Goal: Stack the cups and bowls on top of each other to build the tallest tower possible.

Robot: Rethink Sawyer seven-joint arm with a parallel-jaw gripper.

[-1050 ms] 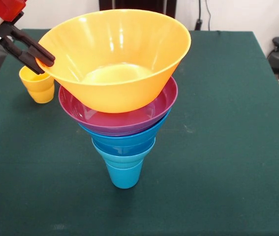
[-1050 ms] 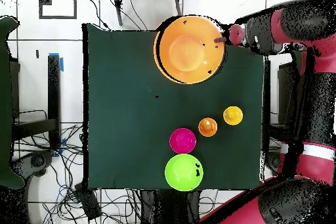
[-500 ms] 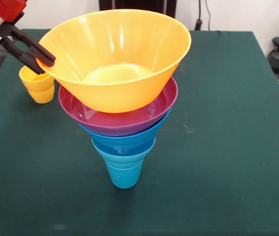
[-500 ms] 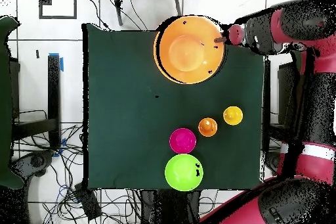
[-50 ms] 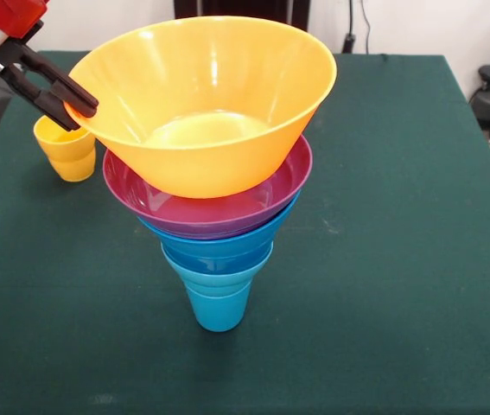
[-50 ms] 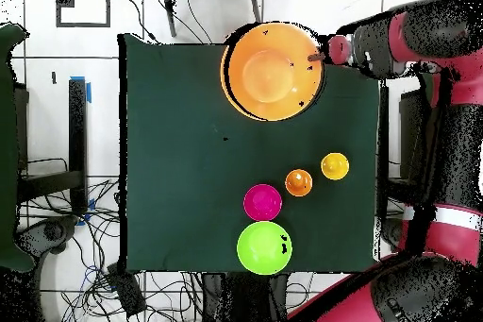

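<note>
The tower stands near the table's middle in the front view: a blue cup at the base, blue bowls above it, then a purple bowl, and the large yellow-orange bowl on top, tilted slightly. My gripper comes in from the upper left and is shut on the yellow-orange bowl's left rim. From overhead only the yellow-orange bowl of the tower shows, with the gripper at its right rim. A yellow cup stands behind the gripper.
Overhead, a yellow cup, an orange cup, a red bowl and a green bowl sit apart from the tower on the green table. Cables and chairs surround the table.
</note>
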